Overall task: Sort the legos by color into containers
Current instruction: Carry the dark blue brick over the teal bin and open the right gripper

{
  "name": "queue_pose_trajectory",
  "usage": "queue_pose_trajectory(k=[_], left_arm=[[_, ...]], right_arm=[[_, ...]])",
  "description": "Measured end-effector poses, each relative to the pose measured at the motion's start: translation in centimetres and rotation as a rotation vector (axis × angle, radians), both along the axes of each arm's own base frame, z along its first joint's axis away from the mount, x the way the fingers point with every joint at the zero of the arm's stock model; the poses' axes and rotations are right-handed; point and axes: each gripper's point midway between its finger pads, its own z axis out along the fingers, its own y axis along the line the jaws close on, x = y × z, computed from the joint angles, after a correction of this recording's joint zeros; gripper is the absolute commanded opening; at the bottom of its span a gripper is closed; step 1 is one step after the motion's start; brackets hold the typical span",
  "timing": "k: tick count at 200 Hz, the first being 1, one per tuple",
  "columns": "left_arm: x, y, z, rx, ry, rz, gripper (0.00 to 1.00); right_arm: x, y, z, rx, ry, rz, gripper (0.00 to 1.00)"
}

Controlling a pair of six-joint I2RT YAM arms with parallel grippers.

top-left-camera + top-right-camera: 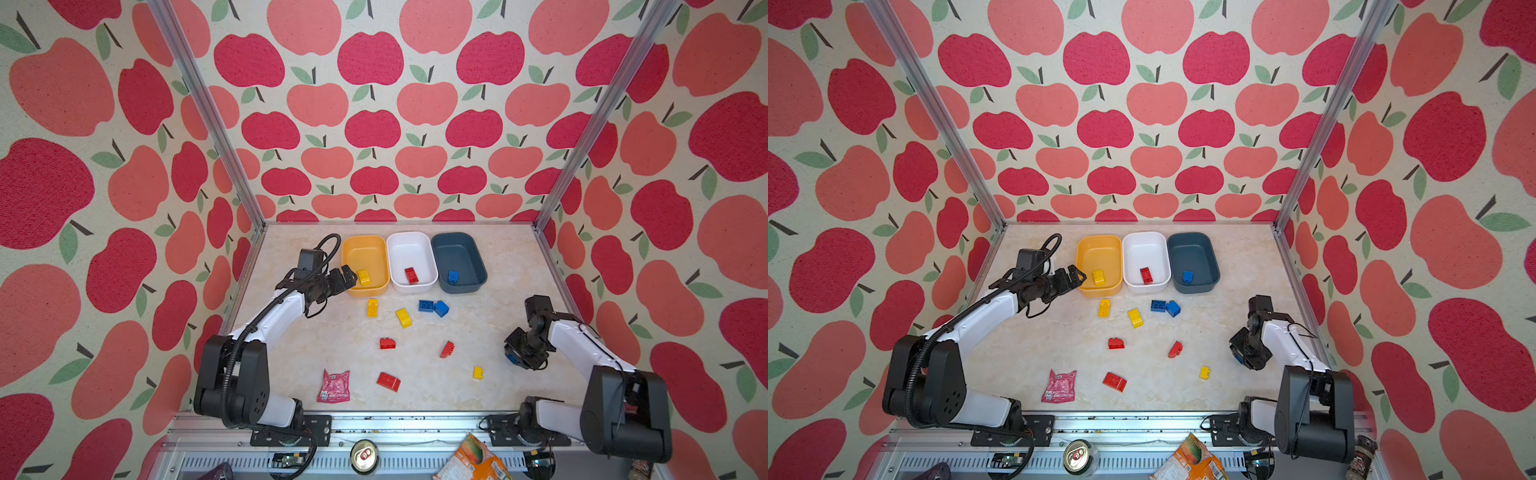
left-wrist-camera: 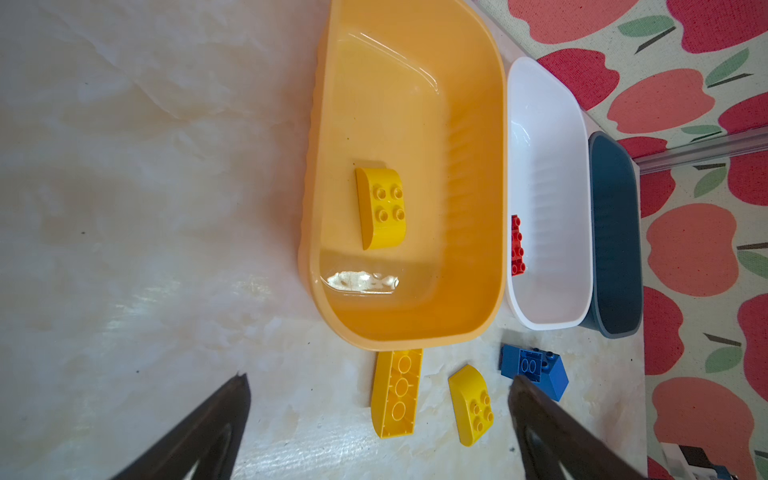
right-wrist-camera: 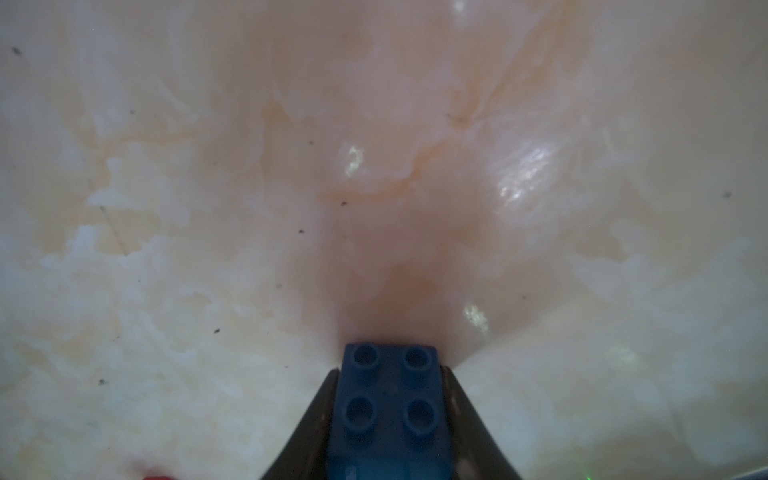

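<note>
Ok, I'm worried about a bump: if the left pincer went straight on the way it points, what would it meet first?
Probably the yellow-orange tub: the open left pincer sits at its rim, aimed across it. Height is unclear, so whether it meets the wall or passes inside, I cannot tell.

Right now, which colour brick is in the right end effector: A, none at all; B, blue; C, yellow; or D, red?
B: the right wrist view shows a blue brick pinched in the right end effector.
</note>
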Motion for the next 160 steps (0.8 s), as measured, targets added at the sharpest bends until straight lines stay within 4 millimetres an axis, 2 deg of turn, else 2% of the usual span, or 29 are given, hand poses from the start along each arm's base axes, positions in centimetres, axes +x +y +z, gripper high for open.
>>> queue_pose_trajectory(k=[47, 69, 101, 160], left_arm=[[-0.2, 0.0, -0.2, 0.000, 0.006, 0.001, 0.99], [-0.3, 0.0, -0.3, 0.000, 0.009, 0.002, 0.99], [-0.3, 0.1, -0.3, 0.000, 0.009, 0.002, 0.99], [-0.7, 0.1, 0.2, -0.003, -0.007, 0.003, 0.99]], right_arm=[[0.2, 0.0, 0.8, -0.003, -0.031, 0.020, 0.35], [0.9, 0.3, 1.7, -0.005, -0.058, 0.046, 0.34], [2.9, 1.5, 3.8, -0.009, -0.123, 0.114, 0.34], [7.7, 4.0, 8.3, -0.046, -0.251, 0.264, 0.34]])
